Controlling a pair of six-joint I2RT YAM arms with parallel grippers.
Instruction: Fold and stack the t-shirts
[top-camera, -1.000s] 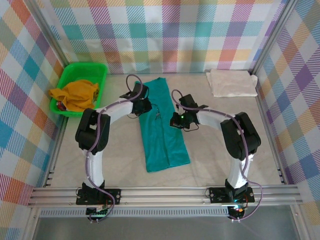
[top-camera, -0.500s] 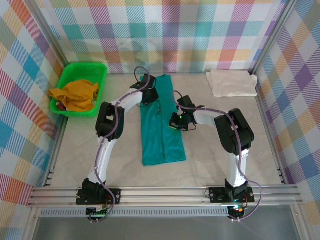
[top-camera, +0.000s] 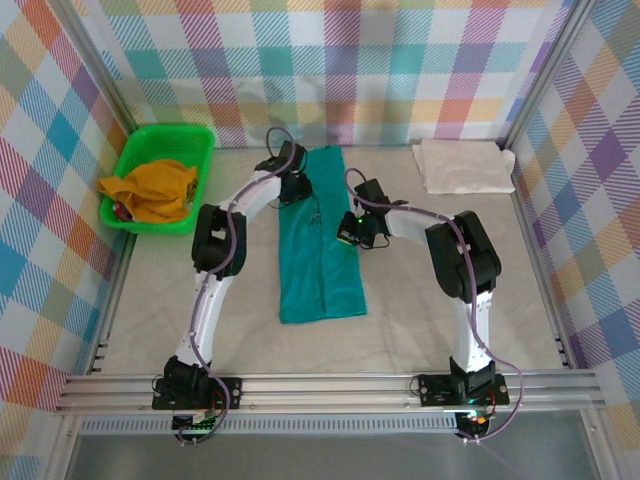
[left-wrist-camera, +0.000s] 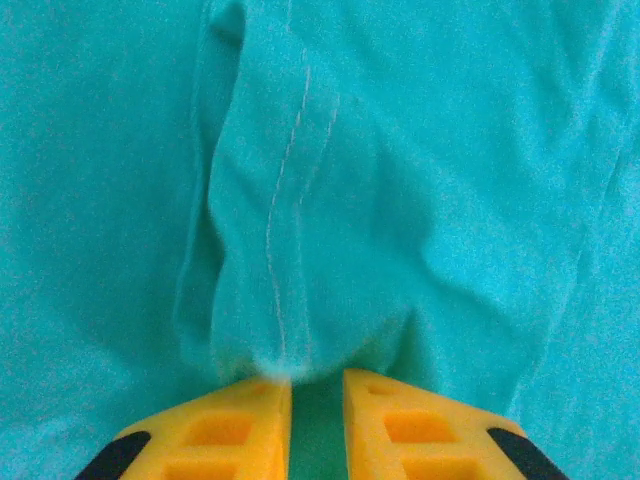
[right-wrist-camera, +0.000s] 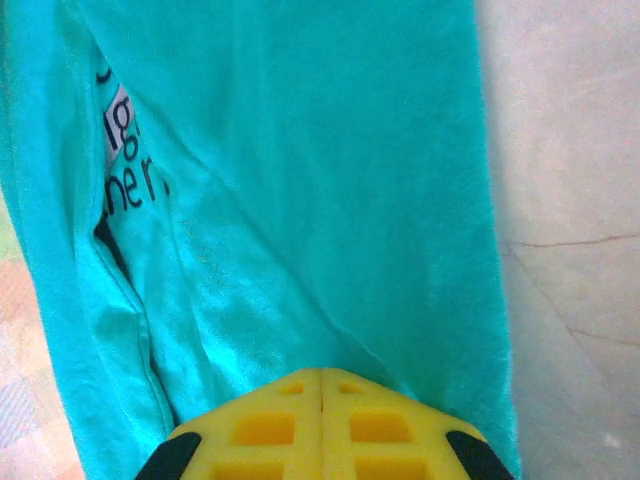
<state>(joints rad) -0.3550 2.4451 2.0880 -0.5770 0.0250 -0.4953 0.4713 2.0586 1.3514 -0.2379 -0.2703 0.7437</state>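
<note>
The teal t-shirt (top-camera: 320, 270) lies as a long narrow strip down the middle of the table, folded lengthwise. My left gripper (top-camera: 296, 186) is at its far left edge. In the left wrist view the left gripper (left-wrist-camera: 317, 378) has its jaws a little apart, and a bunched fold of the teal t-shirt (left-wrist-camera: 300, 250) sits just ahead of the tips. My right gripper (top-camera: 350, 230) is at the strip's right edge. Its fingers (right-wrist-camera: 321, 372) are pressed together on the teal t-shirt (right-wrist-camera: 330, 180), and a crease runs out from them. The cream-white t-shirt (top-camera: 465, 165) lies folded at the back right.
A green basket (top-camera: 170, 131) holding a mustard cloth (top-camera: 150, 190) stands at the back left. Plaid walls close in the back and both sides. A metal rail (top-camera: 330, 385) runs along the near edge. Bare table (top-camera: 450, 320) lies on either side of the teal strip.
Both grippers have moved toward the back of the table, dragging the teal t-shirt back and to the left. The left jaws have parted slightly.
</note>
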